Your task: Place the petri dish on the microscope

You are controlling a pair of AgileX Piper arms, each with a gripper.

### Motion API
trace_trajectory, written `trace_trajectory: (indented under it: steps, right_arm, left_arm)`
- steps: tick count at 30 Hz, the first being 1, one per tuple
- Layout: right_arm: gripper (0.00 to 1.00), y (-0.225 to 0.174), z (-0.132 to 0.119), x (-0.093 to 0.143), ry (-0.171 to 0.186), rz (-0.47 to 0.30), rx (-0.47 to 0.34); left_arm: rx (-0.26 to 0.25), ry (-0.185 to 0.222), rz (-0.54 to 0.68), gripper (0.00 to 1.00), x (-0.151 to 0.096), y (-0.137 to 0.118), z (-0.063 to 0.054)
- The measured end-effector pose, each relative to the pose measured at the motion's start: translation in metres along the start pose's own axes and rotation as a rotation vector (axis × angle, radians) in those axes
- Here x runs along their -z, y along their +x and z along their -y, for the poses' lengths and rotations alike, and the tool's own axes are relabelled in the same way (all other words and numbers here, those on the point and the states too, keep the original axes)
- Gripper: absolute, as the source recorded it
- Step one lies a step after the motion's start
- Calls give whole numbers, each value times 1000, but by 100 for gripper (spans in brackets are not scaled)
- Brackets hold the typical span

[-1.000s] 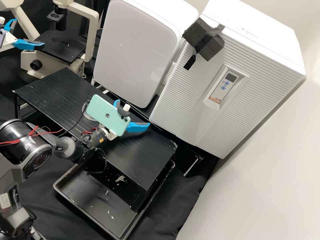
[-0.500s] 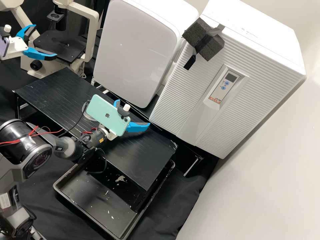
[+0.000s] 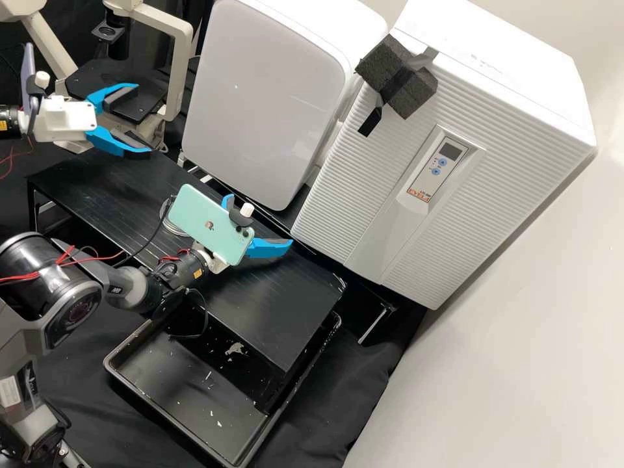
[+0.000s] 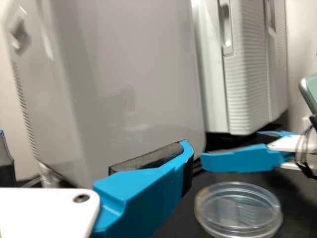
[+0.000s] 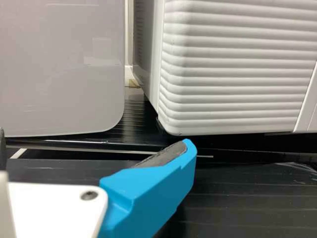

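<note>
While your left gripper (image 3: pixel 141 118) has its jaws apart near the black stand's (image 3: pixel 107 198) microscope-side (image 3: pixel 183 71) edge, your right gripper (image 3: pixel 260 222) has its jaws apart above the stand. The clear dish (image 4: pixel 237 210) lies on it between the long edges, partly behind the green phone (image 3: pixel 208 224).

"What's cut off in the high view?"
"The microscope (image 3: pixel 182 71), at the upper left."
"Anything hidden?"
"One finger of the right gripper (image 3: pixel 259 221), partly, behind the green phone (image 3: pixel 205 224) near the middle."
</note>
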Motion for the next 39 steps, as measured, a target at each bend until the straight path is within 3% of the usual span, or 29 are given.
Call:
trace_trajectory:
  steps: [4, 10, 19, 30, 39]
  right_arm:
    - [100, 0, 0, 0, 0, 0, 0]
    - [100, 0, 0, 0, 0, 0, 0]
    - [100, 0, 0, 0, 0, 0, 0]
    - [100, 0, 0, 0, 0, 0, 0]
    - [100, 0, 0, 0, 0, 0, 0]
  left_arm:
    - [64, -26, 19, 100, -6, 11, 8]
    - [102, -89, 126, 100, -26, 16, 11]
    - [124, -86, 211, 100, -45, 10, 10]
    - [200, -87, 213, 100, -49, 28, 32]
    - [219, -57, 248, 100, -60, 49, 37]
